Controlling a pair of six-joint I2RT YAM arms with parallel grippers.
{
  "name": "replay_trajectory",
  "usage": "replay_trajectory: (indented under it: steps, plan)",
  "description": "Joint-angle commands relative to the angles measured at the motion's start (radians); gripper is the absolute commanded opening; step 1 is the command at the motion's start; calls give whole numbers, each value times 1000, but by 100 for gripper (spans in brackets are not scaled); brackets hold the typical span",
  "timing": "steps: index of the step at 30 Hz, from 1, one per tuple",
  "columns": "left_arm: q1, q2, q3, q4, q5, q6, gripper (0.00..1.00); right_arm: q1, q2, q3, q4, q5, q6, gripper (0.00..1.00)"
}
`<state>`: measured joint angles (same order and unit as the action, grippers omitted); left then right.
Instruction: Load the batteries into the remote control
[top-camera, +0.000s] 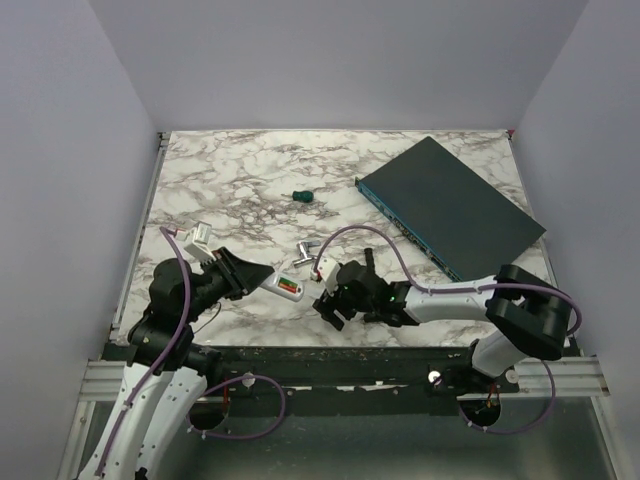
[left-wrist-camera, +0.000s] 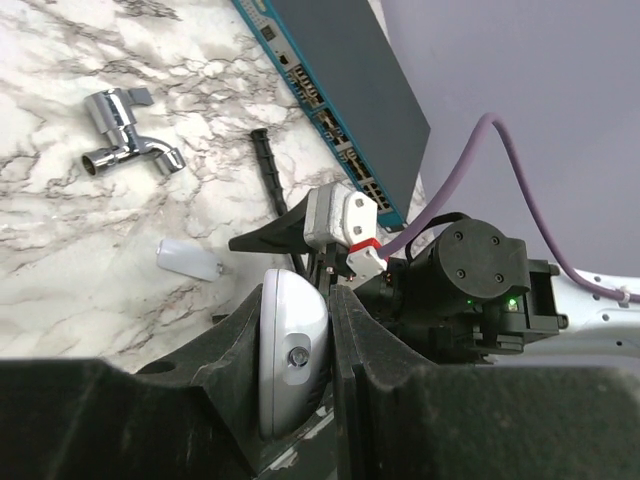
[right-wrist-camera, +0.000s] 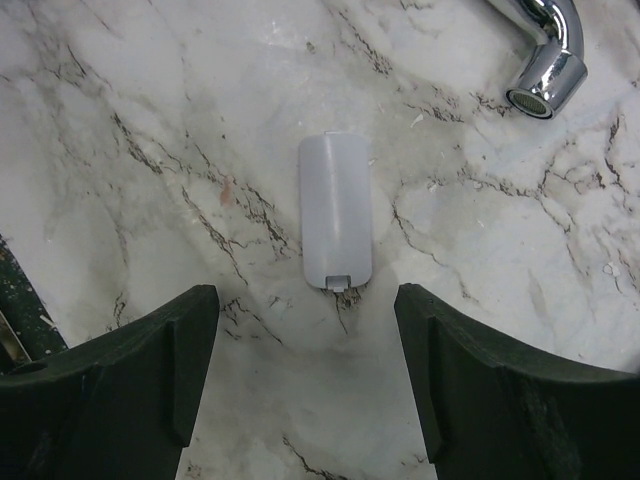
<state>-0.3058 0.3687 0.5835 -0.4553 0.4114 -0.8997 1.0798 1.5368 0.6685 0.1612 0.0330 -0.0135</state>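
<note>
My left gripper is shut on one end of the white remote control, which is held high above the marble table and juts right toward the right arm. In the left wrist view the remote sits edge-on between the fingers. A small orange-red strip on its upward face looks like a battery, but I cannot tell for sure. My right gripper is open just right of the remote. In the right wrist view it hovers over the white battery cover, which lies flat on the table.
A silver tap lies behind the remote and shows in both wrist views. A green-handled screwdriver lies mid-table. A large dark teal box fills the back right. The cover also shows in the left wrist view.
</note>
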Motion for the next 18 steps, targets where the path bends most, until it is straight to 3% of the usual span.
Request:
replay_trajectory:
  steps: [1, 18]
  plan:
    - [23, -2, 21, -49, -50, 22, 0, 2, 35, 26, 28, 22, -26, 78]
    - [48, -3, 14, -25, 4, -6, 0, -4, 137, 85, -9, 84, -16, 66]
